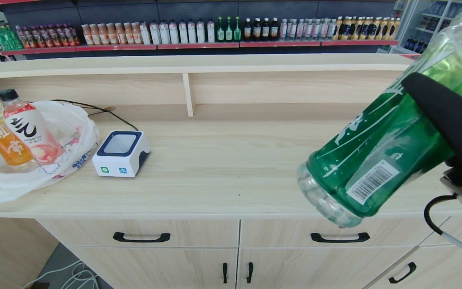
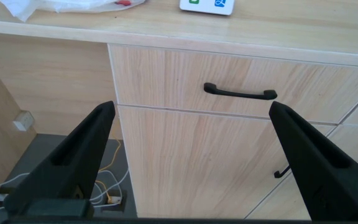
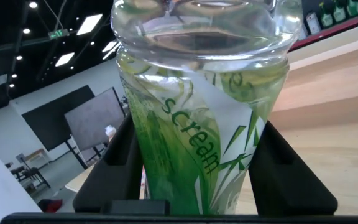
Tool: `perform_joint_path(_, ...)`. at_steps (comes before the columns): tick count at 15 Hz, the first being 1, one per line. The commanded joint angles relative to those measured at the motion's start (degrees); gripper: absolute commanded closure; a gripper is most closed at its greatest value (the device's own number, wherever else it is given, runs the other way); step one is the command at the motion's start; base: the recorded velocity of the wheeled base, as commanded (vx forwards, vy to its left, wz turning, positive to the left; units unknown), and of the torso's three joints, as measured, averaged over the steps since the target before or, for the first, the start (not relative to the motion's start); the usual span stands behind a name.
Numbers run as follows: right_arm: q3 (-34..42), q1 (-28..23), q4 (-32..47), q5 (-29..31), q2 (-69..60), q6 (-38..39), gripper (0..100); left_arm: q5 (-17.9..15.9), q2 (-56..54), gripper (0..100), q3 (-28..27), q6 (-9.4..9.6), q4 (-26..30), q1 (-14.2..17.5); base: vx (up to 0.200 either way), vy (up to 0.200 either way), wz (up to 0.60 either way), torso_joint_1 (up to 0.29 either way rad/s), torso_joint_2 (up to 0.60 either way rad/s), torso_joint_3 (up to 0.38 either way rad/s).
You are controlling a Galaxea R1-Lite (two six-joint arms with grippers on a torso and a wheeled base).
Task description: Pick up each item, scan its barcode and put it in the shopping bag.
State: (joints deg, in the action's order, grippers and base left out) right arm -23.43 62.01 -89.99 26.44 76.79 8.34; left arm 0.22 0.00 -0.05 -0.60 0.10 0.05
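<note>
My right gripper [image 1: 443,116] is shut on a green-labelled clear bottle [image 1: 375,160], held tilted high over the right end of the counter. The bottle's base points down and left, and its barcode [image 1: 371,181] faces the head view. In the right wrist view the bottle [image 3: 197,124] sits between the two black fingers [image 3: 114,168]. The white scanner [image 1: 121,153] with its dark-rimmed window rests on the counter to the left. Beside it lies the white shopping bag [image 1: 74,132], holding a pink bottle [image 1: 30,128] and an orange bottle [image 1: 2,136]. My left gripper [image 2: 191,111] hangs open in front of the counter edge, facing the drawers.
The wooden counter [image 1: 223,168] has a raised back ledge with a divider [image 1: 189,94]. A black cable [image 1: 94,108] runs from the scanner to the back. Drawer handles [image 2: 240,93] line the cabinet front. Shelves of drinks [image 1: 231,30] stand behind.
</note>
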Motion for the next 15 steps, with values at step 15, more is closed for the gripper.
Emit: perform_joint_path(15,-1.1,-1.1,0.0,-2.2,2.4,-1.7,100,0.0,0.0,0,0.0,-0.02,0.0,0.0,0.000,0.000,0.00,0.000,0.00,0.000)
